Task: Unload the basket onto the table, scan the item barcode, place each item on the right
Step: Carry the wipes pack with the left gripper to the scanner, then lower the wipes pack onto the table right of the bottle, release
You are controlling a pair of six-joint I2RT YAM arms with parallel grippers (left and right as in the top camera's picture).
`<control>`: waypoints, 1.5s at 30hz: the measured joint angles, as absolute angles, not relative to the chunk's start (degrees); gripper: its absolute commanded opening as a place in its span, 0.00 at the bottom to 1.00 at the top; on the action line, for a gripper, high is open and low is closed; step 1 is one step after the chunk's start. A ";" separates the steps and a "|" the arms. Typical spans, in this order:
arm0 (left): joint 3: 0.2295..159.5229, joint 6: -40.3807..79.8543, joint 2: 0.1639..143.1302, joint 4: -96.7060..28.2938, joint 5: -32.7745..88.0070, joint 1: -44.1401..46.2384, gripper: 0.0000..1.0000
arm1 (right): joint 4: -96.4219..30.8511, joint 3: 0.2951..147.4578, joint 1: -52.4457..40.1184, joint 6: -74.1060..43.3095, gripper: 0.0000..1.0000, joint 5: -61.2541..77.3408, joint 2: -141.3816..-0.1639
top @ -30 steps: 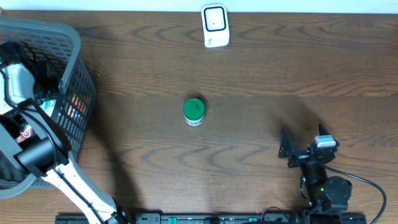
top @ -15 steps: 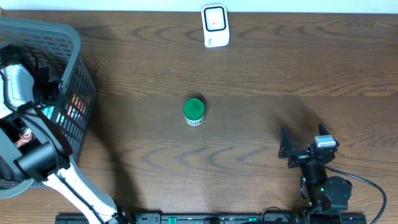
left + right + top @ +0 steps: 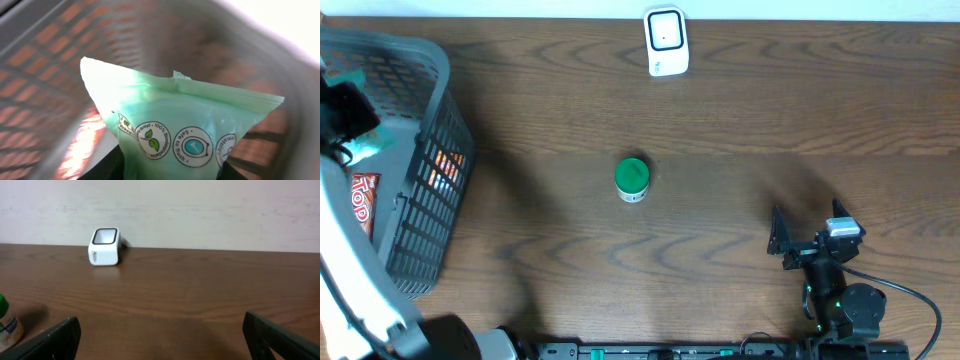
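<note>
pouch point(image 3: 190, 125) mint grn, round logos | basket point(image 3: 432, 150) gry mesh | scanner point(image 3: 666, 42) wht

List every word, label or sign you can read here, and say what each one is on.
"100% Biodegradable": round badge on the green packet.
"Safe to flush": the badge beside it, same packet.
"Top": red pack in the basket, partly hidden.
Third badge on the packet: cut off, unreadable.
Print on the scanner and the bottle label: too small to read.
</note>
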State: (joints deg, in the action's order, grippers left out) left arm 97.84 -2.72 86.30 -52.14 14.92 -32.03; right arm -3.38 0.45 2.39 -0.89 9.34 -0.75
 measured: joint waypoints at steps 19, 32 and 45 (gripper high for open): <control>97.84 4.49 93.65 -45.54 50.76 7.18 0.39 | -3.38 0.45 2.39 -0.89 0.99 9.34 -0.75; 97.84 4.25 117.97 -36.91 53.32 27.38 0.39 | -3.40 0.45 2.39 -0.89 0.99 9.34 -0.75; 97.84 3.92 131.98 -32.95 57.74 31.51 0.80 | -3.38 0.45 2.39 -0.91 0.99 9.34 -0.75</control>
State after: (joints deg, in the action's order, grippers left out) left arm 97.84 3.92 131.98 -32.95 57.74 31.51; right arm -3.38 0.45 2.39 -0.91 9.34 -0.75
